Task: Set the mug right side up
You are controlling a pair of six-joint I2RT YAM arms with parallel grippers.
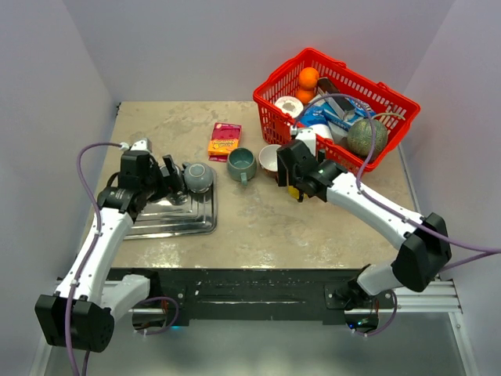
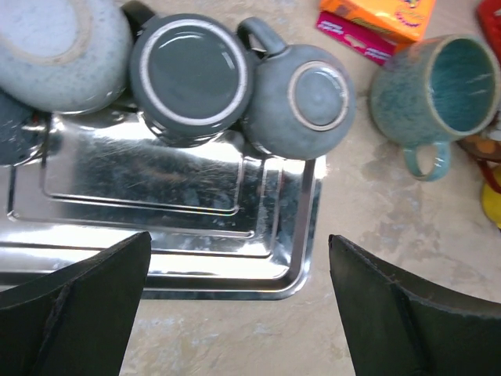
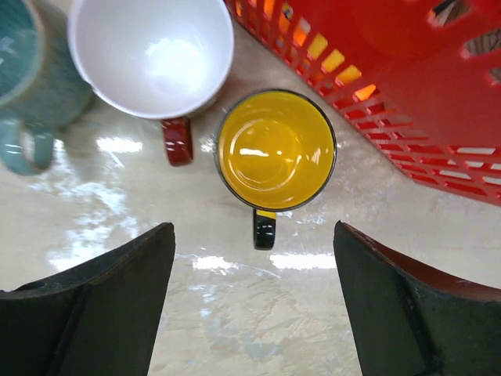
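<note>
Presently my left gripper (image 2: 239, 266) and right gripper (image 3: 254, 266), each at lower frame, stand spread and empty. One inverted grey mug (image 2: 301, 98) sits upper centre on the corner of one tray (image 2: 156, 180), touching one dark inverted mug (image 2: 188, 74). Glazed ceramic: I judge it rigid, weighty, slippery and chippable, best pinched by its handle (image 2: 258, 33) or across its wall. Upright mugs number three: teal mug (image 2: 438, 86), white mug (image 3: 149, 51), yellow mug (image 3: 275, 149).
</note>
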